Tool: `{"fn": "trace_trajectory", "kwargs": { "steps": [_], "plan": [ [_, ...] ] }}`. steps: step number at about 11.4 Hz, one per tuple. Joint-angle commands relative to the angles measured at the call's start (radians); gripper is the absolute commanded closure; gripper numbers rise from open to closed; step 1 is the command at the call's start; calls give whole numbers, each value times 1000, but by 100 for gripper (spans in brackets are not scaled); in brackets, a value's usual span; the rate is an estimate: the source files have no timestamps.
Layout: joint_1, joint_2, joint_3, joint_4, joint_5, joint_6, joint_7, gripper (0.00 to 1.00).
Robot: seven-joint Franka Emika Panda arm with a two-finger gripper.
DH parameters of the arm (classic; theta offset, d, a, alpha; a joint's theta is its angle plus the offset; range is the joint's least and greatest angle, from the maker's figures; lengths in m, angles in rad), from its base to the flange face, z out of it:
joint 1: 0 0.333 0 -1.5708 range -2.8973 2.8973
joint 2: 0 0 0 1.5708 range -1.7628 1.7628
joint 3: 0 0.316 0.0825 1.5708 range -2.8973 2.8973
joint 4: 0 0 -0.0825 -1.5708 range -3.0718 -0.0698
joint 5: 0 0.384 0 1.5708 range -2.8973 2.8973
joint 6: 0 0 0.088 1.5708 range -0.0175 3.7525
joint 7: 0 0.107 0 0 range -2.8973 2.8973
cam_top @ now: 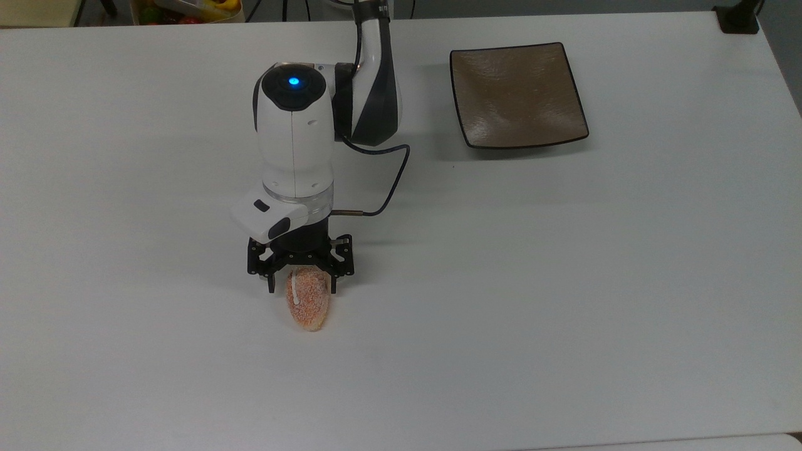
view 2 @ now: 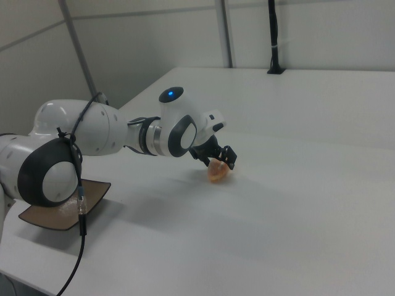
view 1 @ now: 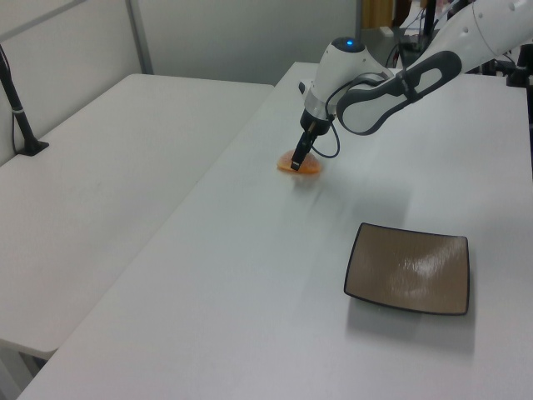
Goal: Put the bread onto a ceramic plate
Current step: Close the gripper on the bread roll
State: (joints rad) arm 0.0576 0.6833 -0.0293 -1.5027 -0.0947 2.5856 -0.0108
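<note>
The bread, a small oval orange-pink speckled bun with a short white stripe, lies on the white table in the top view's lower middle. My gripper is down at the bun's far end, open, with one black finger on each side of it; the near half of the bun sticks out past the fingers. The left view has the gripper low over the bread, and the right view has the gripper just above the bread. The square brown ceramic plate sits bare, well apart at the top view's upper right.
A black cable loops off the wrist toward the top view's right. A black post base stands at the table's far right corner. A second white table adjoins on the left view's left. In the right view the arm's elbow overlaps the plate.
</note>
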Motion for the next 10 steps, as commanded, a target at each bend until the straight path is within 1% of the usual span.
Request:
{"fn": "trace_trajectory", "kwargs": {
  "steps": [1,2,3,4,7,10],
  "plan": [
    [11,10,-12,6,-10,18,-14,23],
    [11,9,-12,6,-10,18,-15,37],
    [11,7,-12,4,-10,16,-15,47],
    [11,1,-12,2,-17,16,-17,56],
    [8,-53,-12,-22,-14,10,-11,56],
    [11,-155,-12,-63,-5,-4,-8,56]
  ]
}}
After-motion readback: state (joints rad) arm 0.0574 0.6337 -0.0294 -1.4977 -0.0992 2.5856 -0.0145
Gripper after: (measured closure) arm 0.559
